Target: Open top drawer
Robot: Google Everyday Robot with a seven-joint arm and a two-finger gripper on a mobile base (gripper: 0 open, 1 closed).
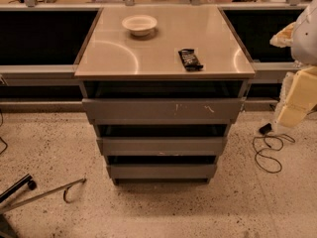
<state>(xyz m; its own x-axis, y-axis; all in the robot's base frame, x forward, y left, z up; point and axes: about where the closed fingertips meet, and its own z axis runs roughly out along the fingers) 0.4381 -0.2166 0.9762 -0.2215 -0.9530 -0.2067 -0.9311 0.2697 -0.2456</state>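
The top drawer (161, 110) is the widest of three grey drawer fronts under the counter. Its flat front has small white scratches right of centre. It sits just below the counter's front edge with a dark gap above it, and no tray inside shows. Two narrower grey drawers (162, 146) (162, 171) lie below it. My arm and gripper (292, 100) show as cream-coloured parts at the right edge of the view. They are right of the cabinet, at about the top drawer's height and apart from it.
On the counter top (124, 58) stand a white bowl (139, 25) at the back and a black flat object (190, 59) near the front right. A black cable (267, 150) loops on the speckled floor at the right. A metal chair leg (44, 192) lies at the lower left.
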